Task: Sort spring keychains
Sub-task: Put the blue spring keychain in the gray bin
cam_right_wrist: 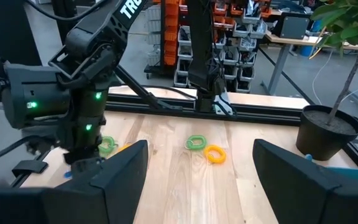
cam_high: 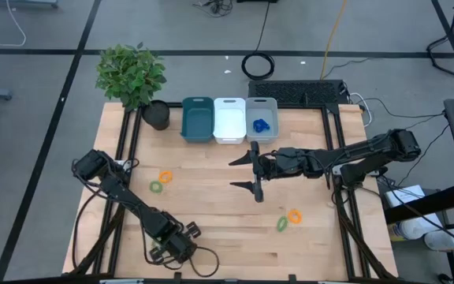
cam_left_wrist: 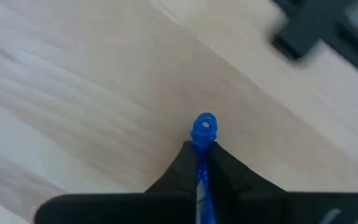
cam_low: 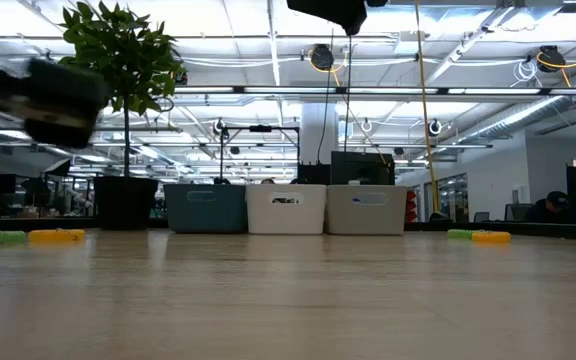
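My left gripper (cam_high: 172,246) is near the table's near edge, left of centre, shut on a blue spring keychain (cam_left_wrist: 204,126). My right gripper (cam_high: 247,172) hovers open over the table's middle, in front of the bins, touching nothing. An orange keychain (cam_high: 165,177) and a green keychain (cam_high: 157,187) lie on the left part of the table. Another orange keychain (cam_high: 294,214) and green keychain (cam_high: 282,224) lie on the right part. Blue keychains (cam_high: 260,125) lie in the grey bin (cam_high: 270,105). My left gripper pinches the blue keychain between its two fingers (cam_left_wrist: 225,171), which point down at the wood. The coil runs along the gap between them, and its end loop (cam_left_wrist: 204,124) sticks out past the fingertips. In the low view the gripper's fingers are out of sight.
A teal bin (cam_high: 198,104), a white bin (cam_high: 228,102) and the grey bin stand in a row at the far edge. A potted plant (cam_high: 132,75) stands at the far left corner. Black rails (cam_high: 333,134) run along the left and right sides. Bare wood lies between the pairs.
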